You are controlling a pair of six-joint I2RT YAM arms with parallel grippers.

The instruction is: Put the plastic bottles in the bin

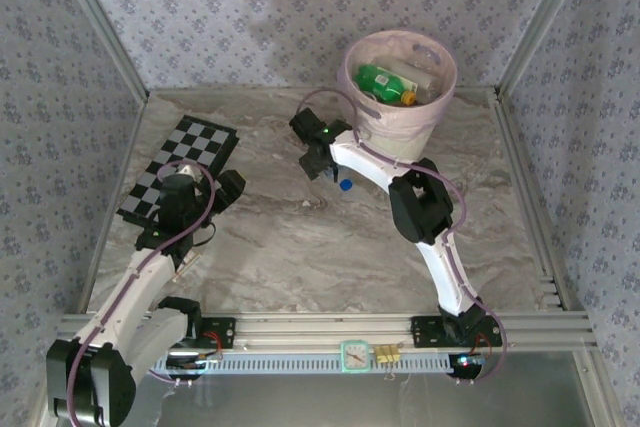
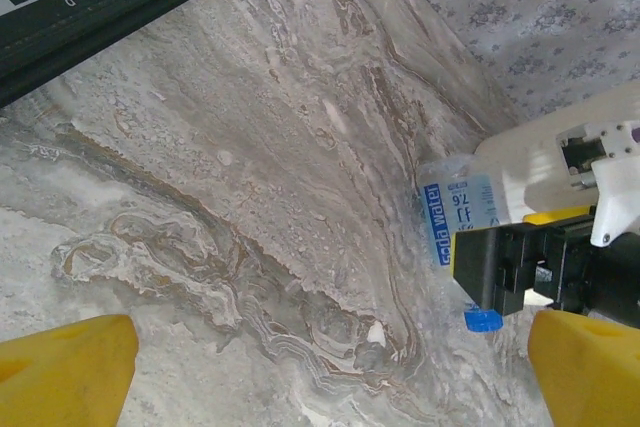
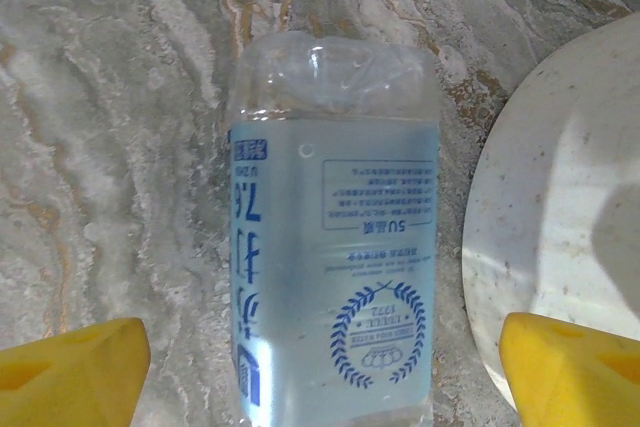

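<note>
Jaws wide on your right gripper [image 3: 320, 372], straddling clear blue-label bottle [image 3: 330, 237] lying on table [image 1: 300, 247] just beside bin [image 1: 400, 127]. Left gripper [image 2: 320, 372] also wide, empty, near checkered board [image 1: 200, 142]. Step: grasp approach. Next you lower, close on bottle body, lift clear over rim.

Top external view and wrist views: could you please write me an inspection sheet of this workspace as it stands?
Surface: marble tabletop, no spills seen.
Job's things: one clear blue-label bottle lies on the table beside the bin; a green bottle and others lie inside it.
Clutter: checkered board at the left; small clock on the near rail.
Grippers: left gripper open, over the table beside the board; right gripper open, astride the lying bottle without touching.
Cables: purple cables loop along both arms.
Surroundings: floral wallpaper panels on three sides.
</note>
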